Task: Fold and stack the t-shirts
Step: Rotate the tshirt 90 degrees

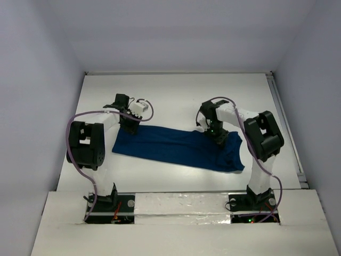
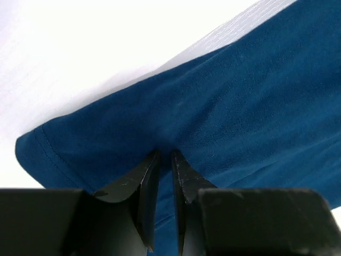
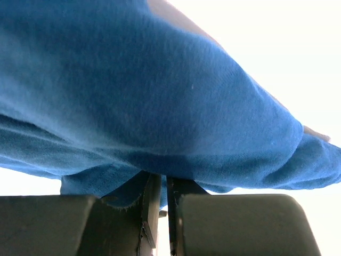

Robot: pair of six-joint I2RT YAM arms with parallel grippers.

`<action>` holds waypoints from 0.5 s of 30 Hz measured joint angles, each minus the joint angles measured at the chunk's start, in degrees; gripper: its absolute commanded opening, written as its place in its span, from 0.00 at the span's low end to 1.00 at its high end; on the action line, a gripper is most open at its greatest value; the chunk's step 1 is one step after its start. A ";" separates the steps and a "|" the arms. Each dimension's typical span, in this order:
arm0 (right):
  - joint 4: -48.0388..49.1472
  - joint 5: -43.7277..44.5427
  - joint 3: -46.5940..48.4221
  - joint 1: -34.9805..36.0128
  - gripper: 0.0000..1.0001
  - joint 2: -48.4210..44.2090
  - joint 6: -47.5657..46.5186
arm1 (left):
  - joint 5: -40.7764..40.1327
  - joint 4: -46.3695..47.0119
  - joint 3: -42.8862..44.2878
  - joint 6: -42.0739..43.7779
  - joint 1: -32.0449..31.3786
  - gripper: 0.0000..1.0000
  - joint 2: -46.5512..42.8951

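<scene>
Step in hand: gripping for the next fold. The t-shirt (image 1: 176,146) is already a long narrow band, and each claw is in place at one end.
Left claw (image 2: 165,152): fingers almost together, not yet pinching the blue cloth just in from the stitched corner.
Right claw (image 3: 160,178): fingers drawn close under a bulge of cloth. It reads as a pinch on the t-shirt, though the drape hides the tips themselves.
Where the t-shirt is: flat on the counter (image 1: 176,96), stretched between the two claws, with most of its width on the side nearer the arm bases.
Long axis: runs from the left claw (image 1: 129,127) across to the right claw (image 1: 217,134), slanting a little toward the bases as it nears the right claw.
Which way it points: the neat stitched end lies at the left claw. The thicker, bunched end lies at and just beyond the right claw.
Face showing: plain blue, with no print in view.
Next move calls for: by my judgement, both claws lifting together and level, then carrying one end over toward the other so the band halves along its length.
Watch for: a thin pinch slipping, or only the top layer coming up.
</scene>
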 measured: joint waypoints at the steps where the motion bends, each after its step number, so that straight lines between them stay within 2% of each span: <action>1: -0.28 0.07 0.61 0.00 0.13 0.55 0.00 | -0.28 0.44 -0.37 0.09 0.00 0.13 -0.26; 15: -5.22 1.05 14.29 -0.02 0.13 9.92 0.17 | -3.39 7.04 -7.02 1.97 -0.11 0.12 -4.66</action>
